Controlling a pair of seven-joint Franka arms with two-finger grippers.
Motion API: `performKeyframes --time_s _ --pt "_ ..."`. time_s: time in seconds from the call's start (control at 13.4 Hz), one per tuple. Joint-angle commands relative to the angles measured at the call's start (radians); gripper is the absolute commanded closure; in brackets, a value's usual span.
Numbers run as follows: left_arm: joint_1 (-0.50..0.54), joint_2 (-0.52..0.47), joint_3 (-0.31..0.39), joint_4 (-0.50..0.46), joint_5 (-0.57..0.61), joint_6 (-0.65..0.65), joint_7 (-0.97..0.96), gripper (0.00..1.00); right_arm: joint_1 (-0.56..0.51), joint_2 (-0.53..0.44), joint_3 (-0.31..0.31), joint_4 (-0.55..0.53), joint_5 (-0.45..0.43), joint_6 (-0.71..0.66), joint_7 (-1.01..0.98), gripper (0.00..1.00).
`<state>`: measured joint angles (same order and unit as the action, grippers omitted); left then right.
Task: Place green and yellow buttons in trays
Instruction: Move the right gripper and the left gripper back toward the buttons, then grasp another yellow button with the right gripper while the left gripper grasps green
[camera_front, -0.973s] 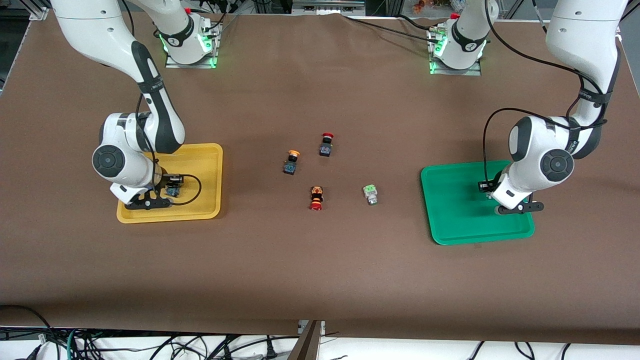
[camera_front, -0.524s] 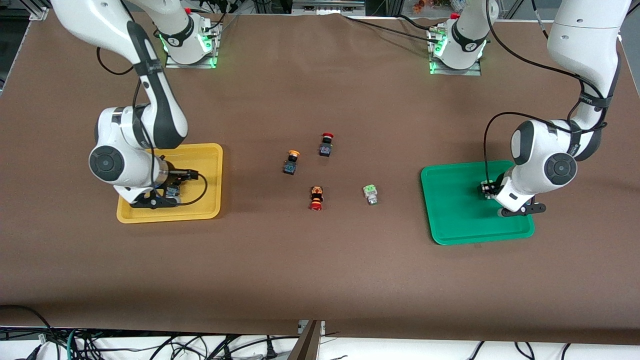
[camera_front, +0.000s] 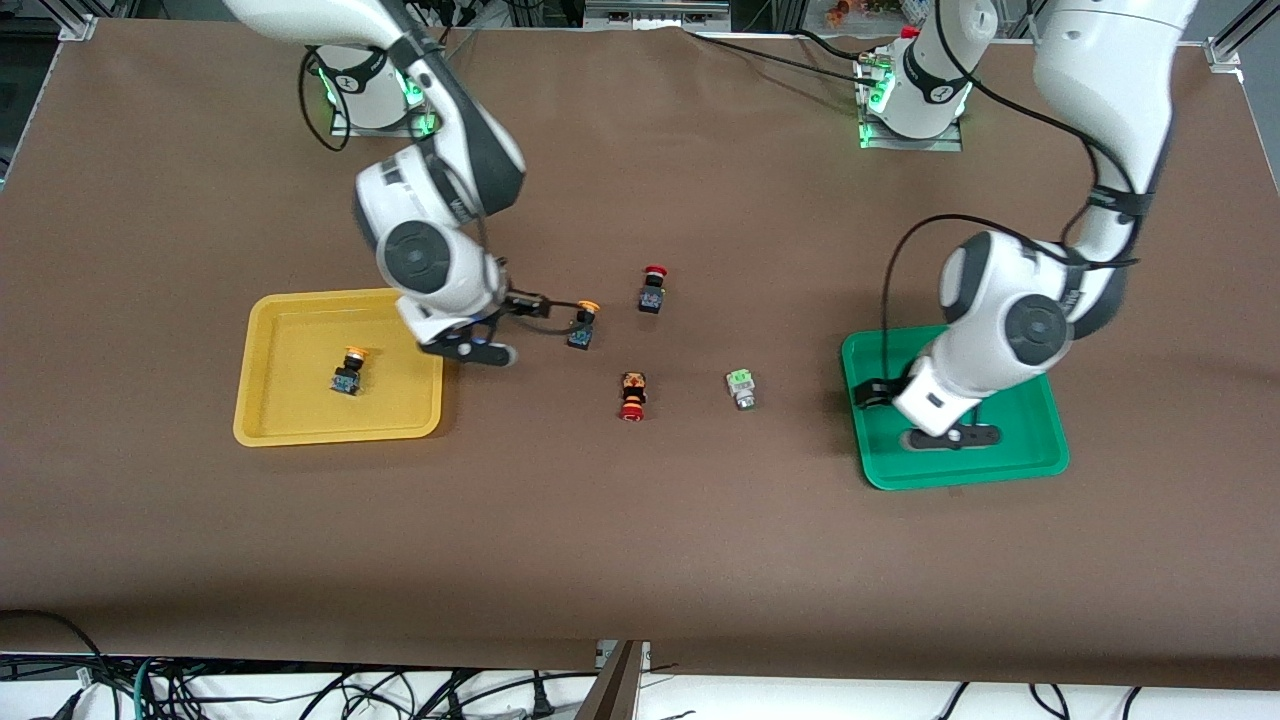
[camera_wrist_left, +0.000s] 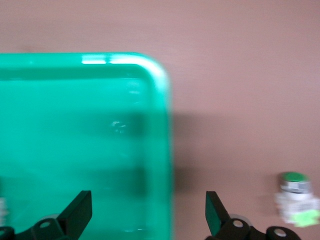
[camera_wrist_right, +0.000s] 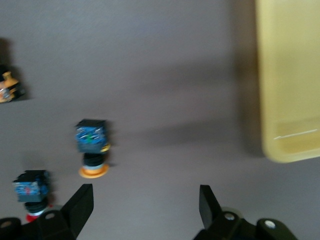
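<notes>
One yellow button (camera_front: 348, 371) lies in the yellow tray (camera_front: 300, 425). The other yellow button (camera_front: 583, 325) stands on the table mid-way; it also shows in the right wrist view (camera_wrist_right: 91, 147). My right gripper (camera_front: 525, 303) is open and empty over the bare table between that tray and that button (camera_wrist_right: 145, 212). One green button (camera_front: 740, 388) lies on the table beside the green tray (camera_front: 1010, 460); it shows in the left wrist view (camera_wrist_left: 295, 197). My left gripper (camera_front: 872, 392) is open and empty over the green tray's rim (camera_wrist_left: 162, 150). The second green button is hidden.
Two red-capped black switches are on the table: one (camera_front: 653, 288) farther from the camera than the yellow button, one (camera_front: 632, 396) nearer, beside the green button. The right wrist view shows them (camera_wrist_right: 32, 190) (camera_wrist_right: 7, 89) and the yellow tray's corner (camera_wrist_right: 290, 100).
My right gripper left a yellow button in the yellow tray and swung out toward the table's middle. My left gripper moved from inside the green tray to its rim nearest the middle.
</notes>
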<state>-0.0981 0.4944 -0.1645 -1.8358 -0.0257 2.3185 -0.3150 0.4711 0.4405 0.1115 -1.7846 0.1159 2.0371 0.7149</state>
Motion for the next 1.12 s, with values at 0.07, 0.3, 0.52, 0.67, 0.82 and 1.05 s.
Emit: performKeyframes --time_s 0.07,0.3,0.52,0.67,0.82,1.05 --pt "-0.073 0.082 -0.059 0.032 -0.011 0.126 -0.174 0.0 0.115 0.099 -0.003 -0.009 0.01 0.15 0.175 0.06" --pt "-0.159 0.13 -0.073 0.047 0.006 0.188 -0.304 0.0 0.123 0.153 -0.003 -0.016 0.008 0.25 0.178 0.06" --pt "-0.202 0.168 -0.075 0.079 0.163 0.19 -0.418 0.0 0.127 0.191 -0.003 -0.018 0.005 0.31 0.178 0.07" --pt "-0.212 0.191 -0.105 0.078 0.258 0.191 -0.542 0.0 0.124 0.192 -0.004 -0.018 0.005 0.311 0.178 0.09" --pt "-0.212 0.196 -0.107 0.066 0.3 0.19 -0.573 0.35 0.124 0.201 -0.004 -0.018 0.005 0.333 0.176 0.2" --pt "-0.209 0.194 -0.121 0.053 0.299 0.18 -0.581 0.94 0.119 0.205 -0.006 -0.018 0.004 0.331 0.17 0.47"
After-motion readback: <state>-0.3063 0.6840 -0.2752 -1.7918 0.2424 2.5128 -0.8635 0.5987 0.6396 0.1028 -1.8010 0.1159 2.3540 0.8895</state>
